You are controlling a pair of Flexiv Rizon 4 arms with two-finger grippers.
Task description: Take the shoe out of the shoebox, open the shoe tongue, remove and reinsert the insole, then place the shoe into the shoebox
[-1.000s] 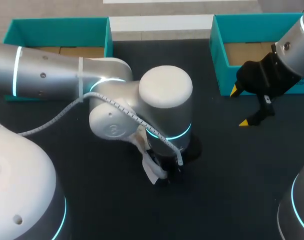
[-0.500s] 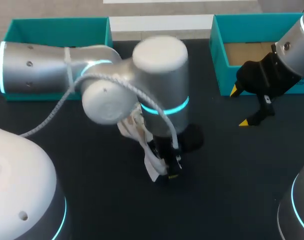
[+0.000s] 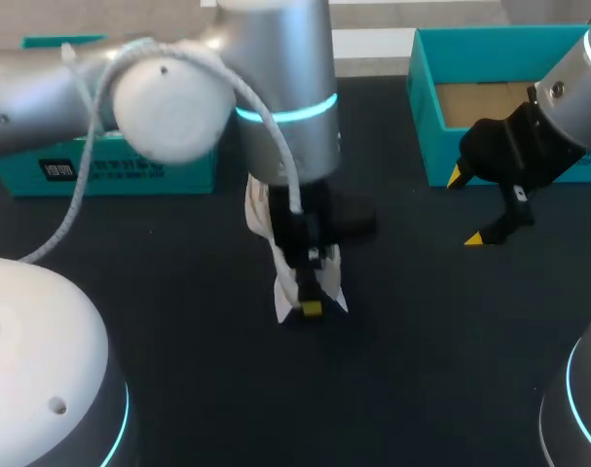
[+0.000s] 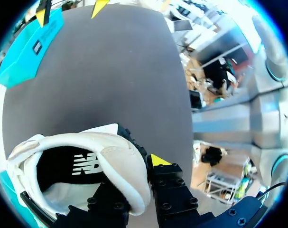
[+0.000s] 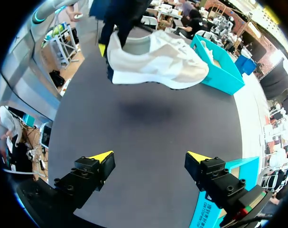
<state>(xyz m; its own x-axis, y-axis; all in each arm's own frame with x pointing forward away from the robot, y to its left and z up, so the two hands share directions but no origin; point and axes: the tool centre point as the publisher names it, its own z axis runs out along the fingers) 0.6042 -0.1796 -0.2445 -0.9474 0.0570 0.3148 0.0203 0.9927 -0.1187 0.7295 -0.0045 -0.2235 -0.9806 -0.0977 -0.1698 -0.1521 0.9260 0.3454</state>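
Holding shoe (image 5: 158, 59) aloft over surface (image 3: 422, 341): left hand (image 3: 310, 297) clamped on its opening edge; right hand (image 5: 149, 156) spread, empty. Take-out step apparently done. Next, likely: set shoe into the shoebox.

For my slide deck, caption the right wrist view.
Left tool holds white sneaker above the table; open right tool faces it.

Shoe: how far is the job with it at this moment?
Done: the shoe is out, held above the table. In hand: the left hand grips its heel; the right hand is open. Left: return to a box.
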